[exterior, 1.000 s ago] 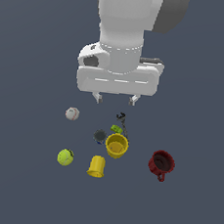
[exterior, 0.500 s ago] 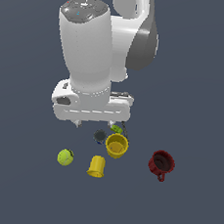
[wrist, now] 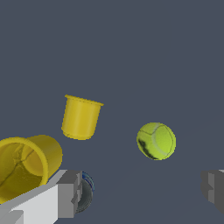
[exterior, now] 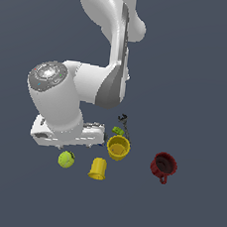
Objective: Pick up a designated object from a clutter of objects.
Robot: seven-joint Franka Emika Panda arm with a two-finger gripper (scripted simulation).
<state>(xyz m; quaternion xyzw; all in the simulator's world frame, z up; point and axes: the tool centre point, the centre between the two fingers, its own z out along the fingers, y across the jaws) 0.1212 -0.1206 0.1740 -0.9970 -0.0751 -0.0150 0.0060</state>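
Note:
The yellow-green tennis ball (exterior: 66,159) lies at the exterior view's left end of the clutter. In the wrist view the tennis ball (wrist: 156,141) sits just beyond the gap between my fingers, nearer the right one. My gripper (exterior: 75,142) hangs well above the ball's height, not touching it. In the wrist view the gripper (wrist: 142,192) is open and empty. An upside-down yellow cup (exterior: 98,168) (wrist: 80,117) stands beside the ball. The whitish ball is hidden behind my arm.
An upright yellow cup (exterior: 118,147) (wrist: 24,164) stands close to one finger (wrist: 70,194). A dark red mug (exterior: 163,166) is at the exterior view's right. Small green (exterior: 117,130) and dark (exterior: 123,118) bits lie behind the cups. A dark round bit (wrist: 86,192) lies by the finger.
My arm has swung to the exterior view's left and come down over the tennis ball. It now hides the whitish ball. The objects have not moved.

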